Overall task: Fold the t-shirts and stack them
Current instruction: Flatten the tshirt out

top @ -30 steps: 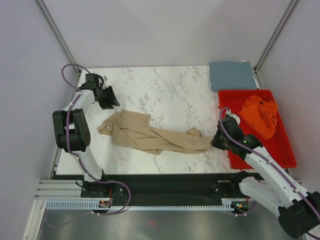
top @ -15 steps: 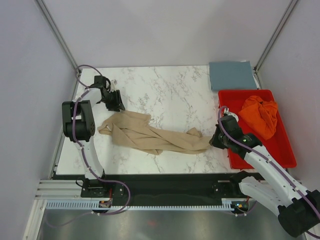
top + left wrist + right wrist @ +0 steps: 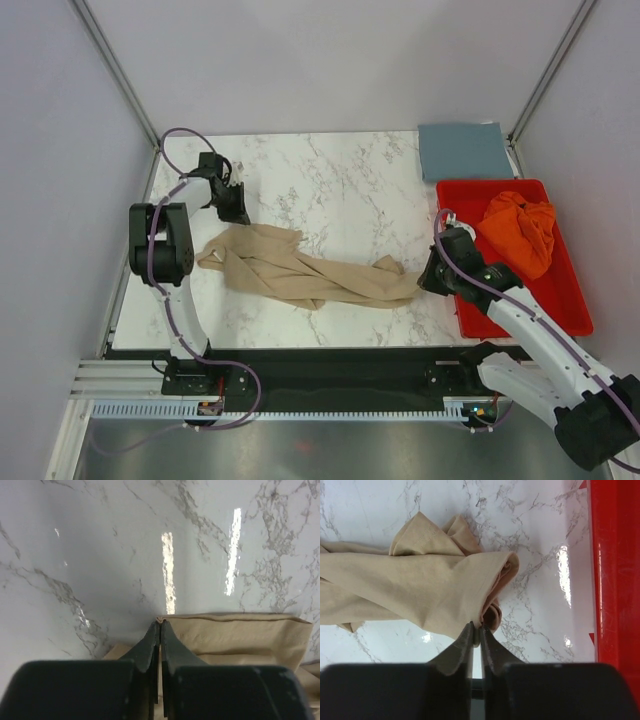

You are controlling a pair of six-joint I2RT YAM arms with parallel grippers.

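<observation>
The tan t-shirt (image 3: 300, 270) lies as a twisted, bunched band across the marble table (image 3: 340, 180). My left gripper (image 3: 238, 212) sits at the shirt's far left corner. In the left wrist view that gripper (image 3: 160, 622) is shut, with a thin fold of the tan t-shirt (image 3: 240, 635) pinched between its tips. My right gripper (image 3: 428, 283) is at the shirt's right end. Its jaws (image 3: 476, 627) stand nearly together on the hem of the tan t-shirt (image 3: 410, 585). The slate blue-grey t-shirt (image 3: 463, 150) lies folded at the far right corner. The orange t-shirt (image 3: 520, 230) is crumpled in the tray.
A red plastic tray (image 3: 565, 300) stands along the table's right side, close beside my right gripper; its wall (image 3: 615, 570) fills the right edge of the right wrist view. Grey walls enclose the table on three sides.
My left gripper has moved right and nearer, onto the tan shirt's far left corner, and closed on the cloth there. The right arm has hardly moved.
</observation>
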